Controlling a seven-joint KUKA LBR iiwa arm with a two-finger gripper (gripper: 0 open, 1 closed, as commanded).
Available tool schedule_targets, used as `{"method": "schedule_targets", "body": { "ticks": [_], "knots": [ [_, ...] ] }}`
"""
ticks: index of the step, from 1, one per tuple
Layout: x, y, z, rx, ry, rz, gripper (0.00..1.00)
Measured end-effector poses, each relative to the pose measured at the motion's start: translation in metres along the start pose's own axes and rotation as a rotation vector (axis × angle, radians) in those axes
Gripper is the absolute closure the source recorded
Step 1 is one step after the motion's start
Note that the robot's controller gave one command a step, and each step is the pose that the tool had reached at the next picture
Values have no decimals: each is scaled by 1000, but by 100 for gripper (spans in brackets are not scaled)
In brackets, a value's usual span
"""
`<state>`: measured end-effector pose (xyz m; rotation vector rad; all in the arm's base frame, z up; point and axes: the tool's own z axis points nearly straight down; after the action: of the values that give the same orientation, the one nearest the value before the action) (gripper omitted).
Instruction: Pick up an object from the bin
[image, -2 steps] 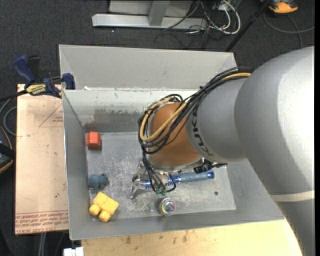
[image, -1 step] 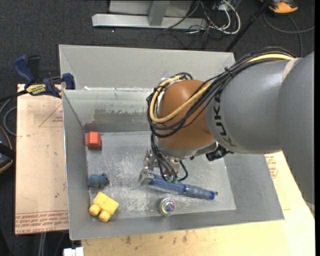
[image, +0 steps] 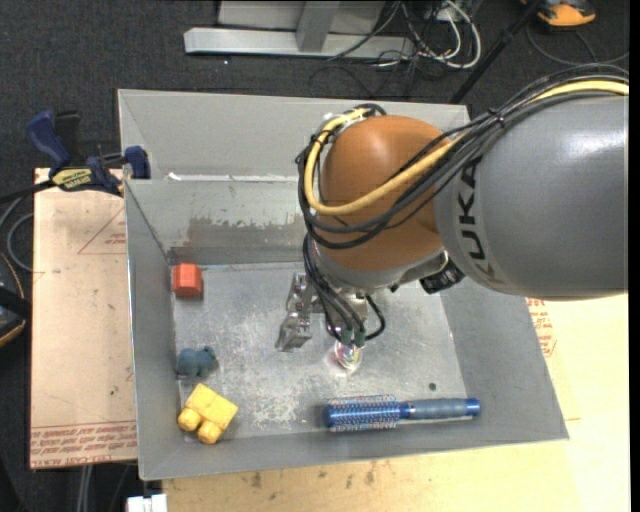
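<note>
Tool: my tool (image: 320, 340) is spread apart, empty, above bare bin (image: 220, 140) floor.
Advice: I should centre over the hairbrush (image: 400, 411) handle before closing.

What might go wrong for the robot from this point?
1. The jaws stand open over bare floor in the middle of the bin, with nothing between them; closing here would likely grab nothing.
2. The brush, the nearest thing, lies along the front wall, so a jaw might strike the wall.
3. The arm hides part of the floor from the camera.
</note>
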<state>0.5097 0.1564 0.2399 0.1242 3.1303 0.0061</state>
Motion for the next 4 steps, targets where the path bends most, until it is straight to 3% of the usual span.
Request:
{"method": "schedule_targets", "body": {
  "ticks": [1, 2, 3, 4],
  "knots": [
    [1, -1, 4, 3, 7, 2, 0],
    [25, -30, 145, 3, 8, -223, 0],
    [13, -102, 152, 3, 0, -379, 0],
    [16, -100, 153, 1, 7, -383, 100]
  ]
}}
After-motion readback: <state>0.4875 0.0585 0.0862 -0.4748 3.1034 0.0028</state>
